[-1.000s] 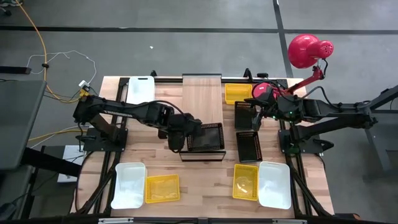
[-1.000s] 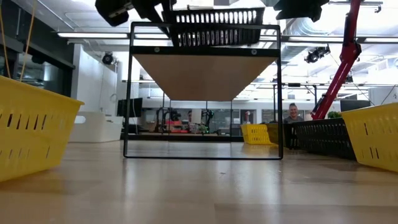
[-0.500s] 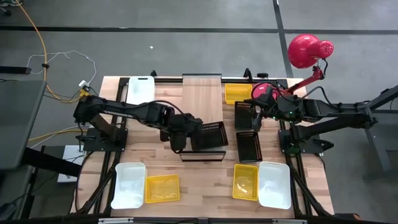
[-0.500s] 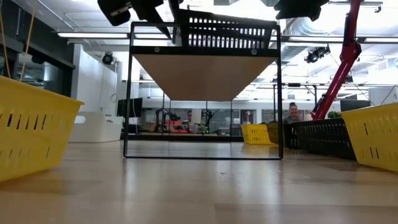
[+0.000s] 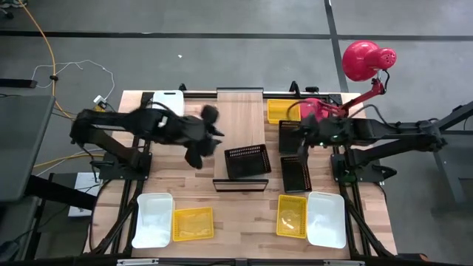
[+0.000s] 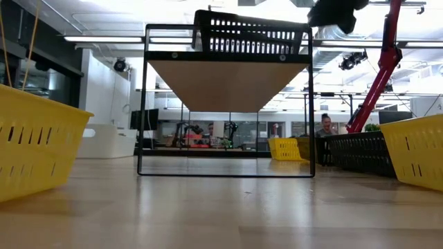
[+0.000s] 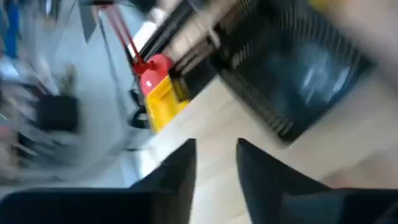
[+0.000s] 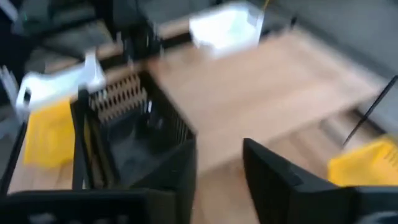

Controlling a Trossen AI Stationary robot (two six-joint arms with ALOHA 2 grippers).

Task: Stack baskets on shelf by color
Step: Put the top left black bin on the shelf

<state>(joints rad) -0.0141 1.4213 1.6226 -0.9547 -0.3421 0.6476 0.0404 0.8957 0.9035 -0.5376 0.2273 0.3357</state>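
Note:
A black mesh basket [image 5: 247, 161] [image 6: 249, 31] rests by its bottom on the near end of the light-wood shelf [image 5: 239, 118], turned a little askew. My left gripper [image 5: 208, 140] [image 7: 214, 168] hangs open above the table left of the shelf, clear of the basket, with nothing between its fingers. My right gripper [image 5: 297, 139] [image 8: 217, 174] is open above a black basket [image 5: 290, 140] on the table right of the shelf; that basket lies well below the fingers.
On the table lie another black basket [image 5: 296, 174], yellow baskets [image 5: 279, 111] [image 5: 291, 216] [image 5: 192, 224] and white baskets [image 5: 167, 103] [image 5: 154, 219] [image 5: 326, 218]. A red lamp [image 5: 366, 60] stands at the far right. The shelf's far part is bare.
My left gripper has let go of the black basket, risen and rolled. The basket, first held at the shelf's near end and then tipped, now sits on the board by itself.

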